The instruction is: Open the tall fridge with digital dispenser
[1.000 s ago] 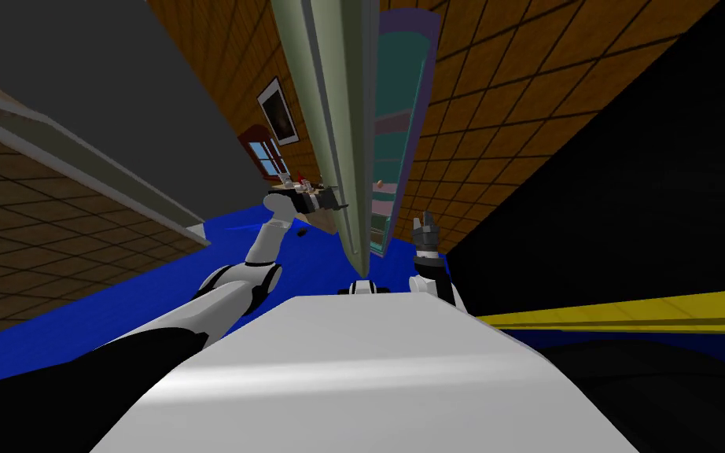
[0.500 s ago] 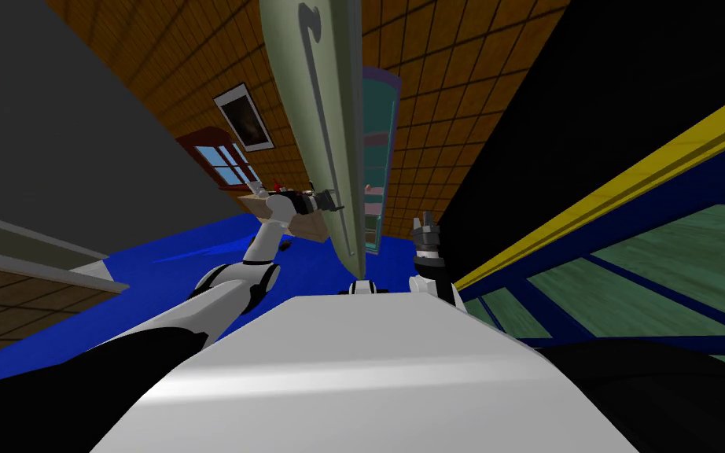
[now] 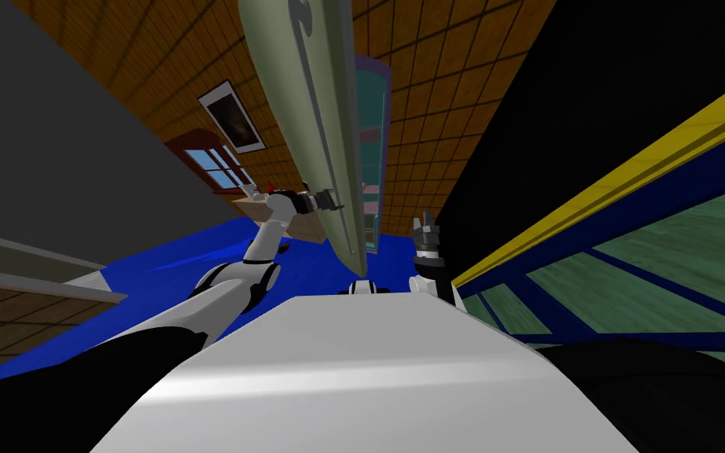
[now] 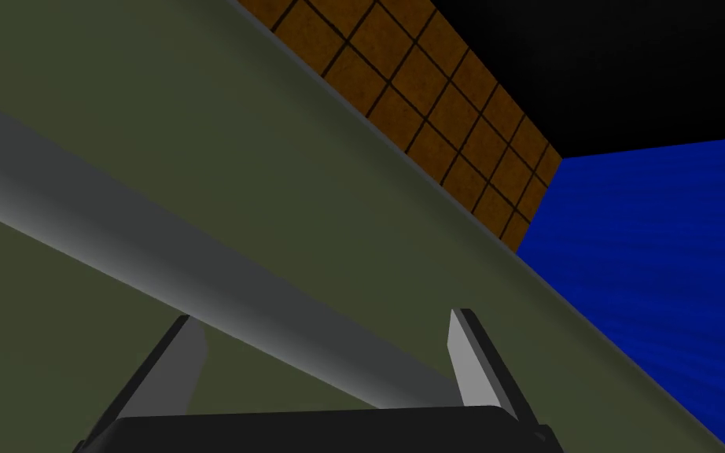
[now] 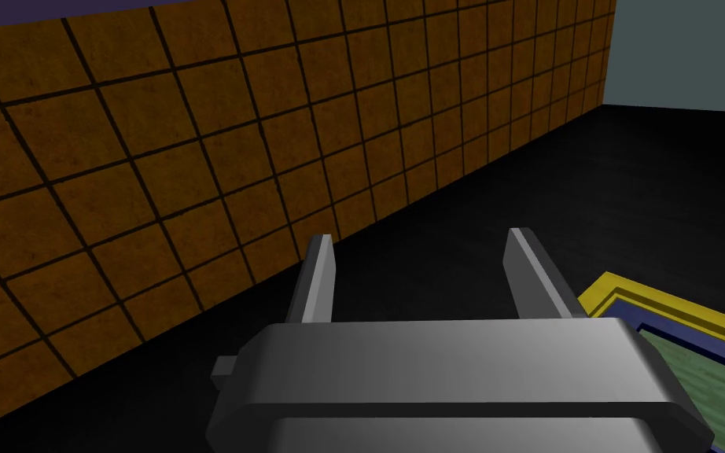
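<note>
1. L gripper (image 4: 320, 314): fingers (image 4: 186, 358) were recorded spread, approx. a third of the wrist view apart. Nothing was pinched.
2. Handle (image 4: 156, 236): a grey bar was noted slanting across betw. the L fingers, closest to one finger near the gripper body. Contact could not be told.
3. Fridge door (image 4: 196, 102): flat, dull olive-green in the L wrist view, seen directly behind the handle. In the head view it was seen paler and nearly edge-on, standing open, w/ the L gripper held at the handle's lower end.
4. Fridge (image 3: 374, 118): a tall unit w/ teal interior and shelves was seen just beyond the door's edge, set against the brown tiled wall (image 3: 447, 94).
5. R gripper (image 5: 421, 233): fingers (image 5: 318, 275) were recorded parted, w/ nothing betw. them. In the head view it was seen pointing up, right of the door and well apart from the L gripper.
6. Blue floor (image 3: 196, 259): noted under the L arm and below the door's lower edge.
7. Black area (image 3: 628, 79): logged right of the tiled wall.
8. Yellow-edged panel (image 3: 628, 189): blue-framed w/ green infill, entered at far right, near the R gripper in its wrist view.
9. Framed picture (image 3: 231, 118) and window (image 3: 211, 161): listed on the tiled wall left of the door.
10. Grey wall (image 3: 54, 118): logged at far left.
</note>
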